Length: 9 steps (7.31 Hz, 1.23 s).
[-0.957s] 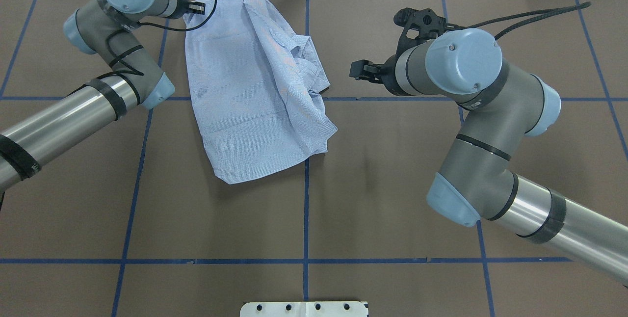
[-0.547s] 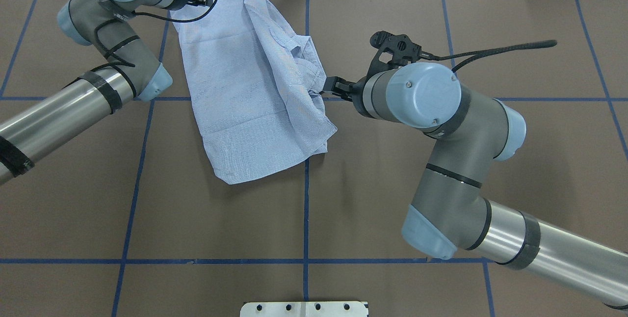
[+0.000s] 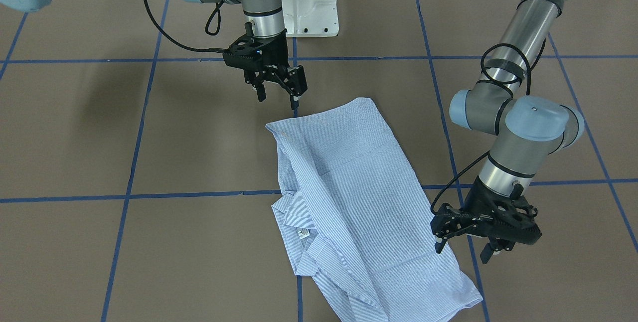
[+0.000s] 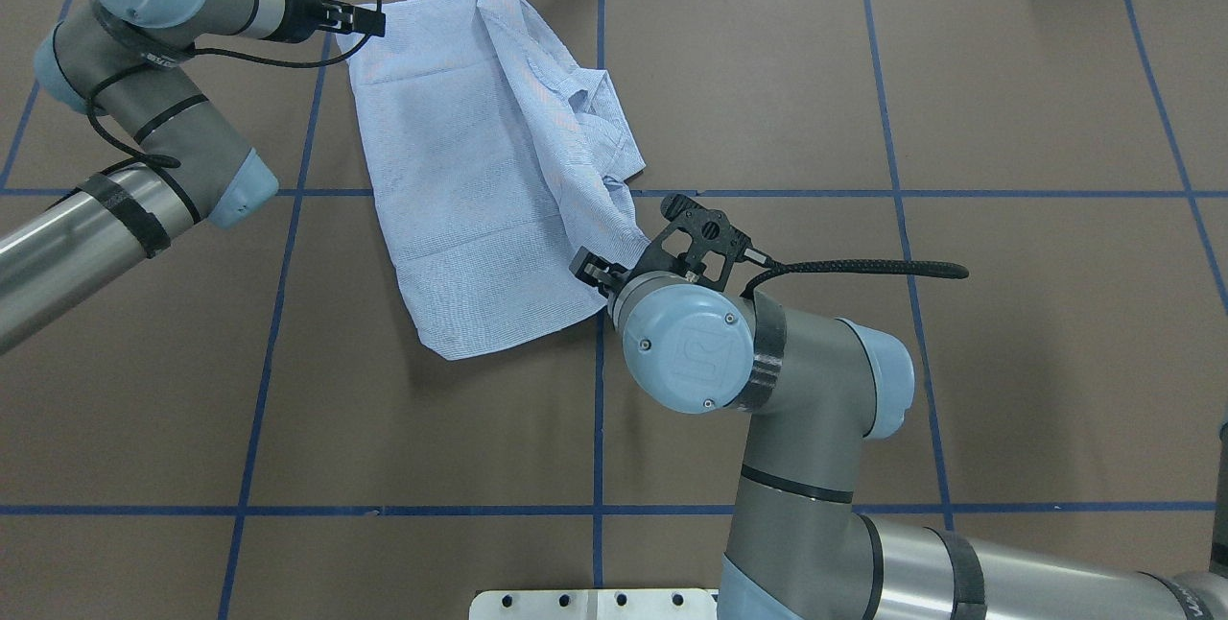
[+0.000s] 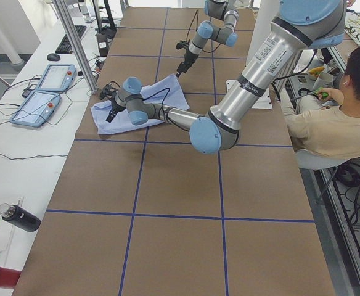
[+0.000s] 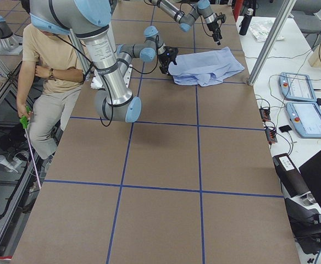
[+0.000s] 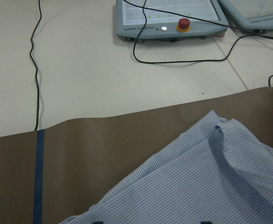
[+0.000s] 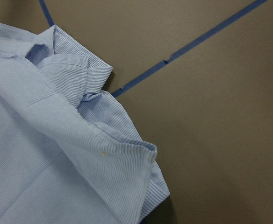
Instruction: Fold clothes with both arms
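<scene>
Shirt [image 3: 359,182]: lying rumpled on tabletop [image 3: 149,152].
Left gripper [image 3: 460,253]: hovering beside shirt's edge, fingers spread.
Right gripper [image 3: 277,98]: hovering by shirt's corner, fingers spread.

Shirt [image 4: 480,169] on the table [image 4: 863,361]; left tool [image 3: 461,253] beside its far corner, right tool [image 3: 277,100] seemingly above its near corner.

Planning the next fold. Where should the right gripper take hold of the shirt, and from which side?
Probably the corner of the shirt nearest the right gripper, where stacked edges lie flat. Come straight down from that outer side; the open jaws hang beside that corner.
</scene>
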Each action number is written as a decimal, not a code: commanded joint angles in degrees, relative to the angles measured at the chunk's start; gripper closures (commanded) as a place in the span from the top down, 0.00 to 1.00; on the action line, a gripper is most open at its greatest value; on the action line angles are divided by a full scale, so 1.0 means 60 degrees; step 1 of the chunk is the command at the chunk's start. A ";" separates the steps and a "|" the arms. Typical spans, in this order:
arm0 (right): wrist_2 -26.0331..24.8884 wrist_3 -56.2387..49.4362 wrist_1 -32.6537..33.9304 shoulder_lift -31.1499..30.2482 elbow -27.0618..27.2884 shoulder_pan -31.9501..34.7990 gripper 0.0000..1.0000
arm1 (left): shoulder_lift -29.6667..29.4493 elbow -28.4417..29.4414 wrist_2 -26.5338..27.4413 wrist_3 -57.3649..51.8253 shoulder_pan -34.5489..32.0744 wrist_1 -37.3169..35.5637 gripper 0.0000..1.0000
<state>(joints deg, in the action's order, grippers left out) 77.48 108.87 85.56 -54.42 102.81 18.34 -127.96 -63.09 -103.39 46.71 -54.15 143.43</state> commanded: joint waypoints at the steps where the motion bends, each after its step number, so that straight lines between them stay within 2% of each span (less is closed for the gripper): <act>1: -0.0504 0.0312 -0.0575 -0.0101 -0.0418 -0.0229 0.96 | 0.0028 -0.0077 0.0006 0.0007 0.0016 0.0001 1.00; 3: -0.0901 0.0429 -0.1759 0.0075 -0.1588 -0.0244 0.92 | 0.0159 -0.0281 0.0021 0.0008 0.0060 0.0001 1.00; 6: -0.1048 0.0473 -0.1779 0.0411 -0.2279 -0.0244 0.92 | 0.0291 -0.0472 0.0021 0.0022 0.0060 0.0001 1.00; 9: -0.1253 0.0459 -0.1779 0.0574 -0.2574 -0.0332 0.83 | 0.0306 -0.0501 0.0021 0.0022 0.0045 0.0001 1.00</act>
<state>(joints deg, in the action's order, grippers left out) 70.44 111.69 74.89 -51.22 88.09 16.45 -126.16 -66.00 -103.27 46.85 -53.86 143.44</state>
